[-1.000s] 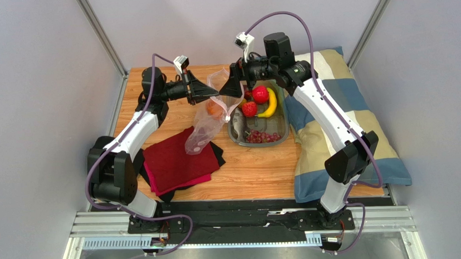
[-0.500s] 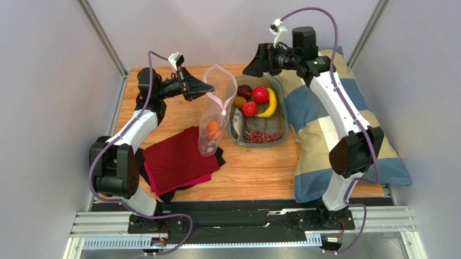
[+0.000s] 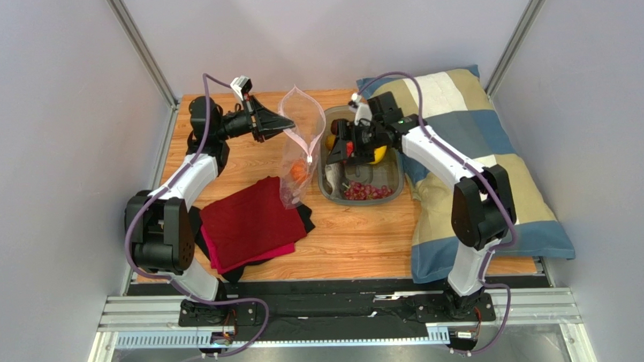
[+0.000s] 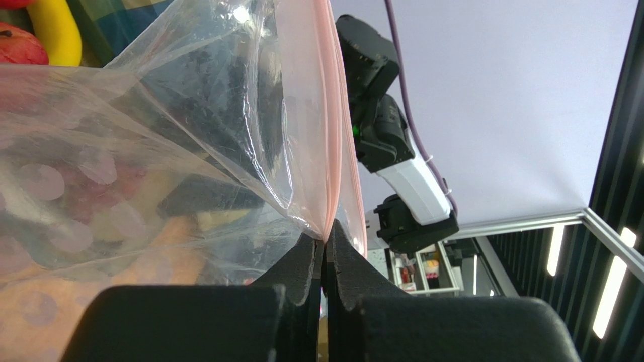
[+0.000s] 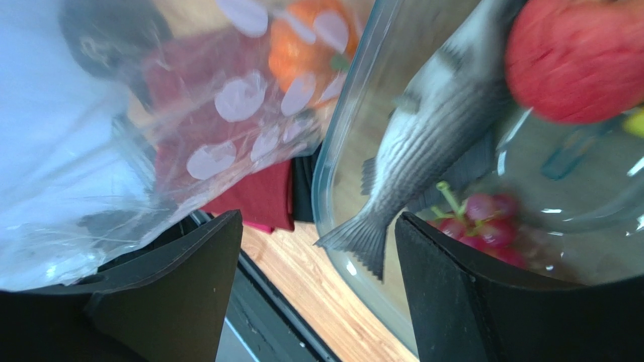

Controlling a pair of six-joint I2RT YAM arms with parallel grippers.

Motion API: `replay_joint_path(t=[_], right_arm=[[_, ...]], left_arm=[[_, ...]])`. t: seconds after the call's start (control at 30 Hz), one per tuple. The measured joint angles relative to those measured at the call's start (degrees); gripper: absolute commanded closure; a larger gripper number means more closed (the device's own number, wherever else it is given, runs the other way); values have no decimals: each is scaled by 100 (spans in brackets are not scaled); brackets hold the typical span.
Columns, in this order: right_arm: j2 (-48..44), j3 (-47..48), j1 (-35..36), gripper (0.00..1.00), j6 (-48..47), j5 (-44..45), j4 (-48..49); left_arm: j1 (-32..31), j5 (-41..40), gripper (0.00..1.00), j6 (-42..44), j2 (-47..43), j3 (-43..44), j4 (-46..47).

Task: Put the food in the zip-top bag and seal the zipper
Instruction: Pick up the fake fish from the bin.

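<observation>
Zip-top bag [image 3: 298, 150] is seen from above hanging from the left end effector [image 3: 289, 123], with an orange pumpkin [image 3: 301, 170] inside, below the grip. The right end effector [image 3: 338, 145] is held over the clear tub [image 3: 394, 186].

From the left wrist, the pink zipper [image 4: 330, 113] is seen pinched between pressed-together jaws.

From the right wrist, the jaws are seen spread. A grey fish [image 5: 431, 128], grapes [image 5: 484, 219] and a red apple [image 5: 578, 56] lie just beyond them in the tub.

Crinkly, glossy clear plastic zip-top bag [image 4: 151, 90]; smooth wood-grain worktop [image 3: 351, 236]; matt red cloth [image 3: 246, 224]; glossy clear rigid plastic tub [image 3: 363, 200]; soft fabric pillow [image 3: 477, 143].
</observation>
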Motion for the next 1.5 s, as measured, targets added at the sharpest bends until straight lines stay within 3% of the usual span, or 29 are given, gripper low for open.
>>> replay_joint_path(t=[0.47, 0.87, 1.07, 1.3, 1.5], right_arm=[[485, -549, 328, 23, 605, 498, -42], [1023, -601, 374, 33, 914, 173, -11], [1226, -595, 372, 55, 1099, -109, 39], [1318, -586, 308, 100, 1233, -389, 39], [1064, -549, 162, 100, 992, -542, -264]], left_arm=[[2, -4, 100, 352, -146, 0, -376], [2, -2, 100, 566, -184, -26, -675], [2, -4, 100, 629, -190, -26, -739], [2, -2, 100, 758, -212, -26, -927], [2, -4, 100, 1008, -308, -26, -1233]])
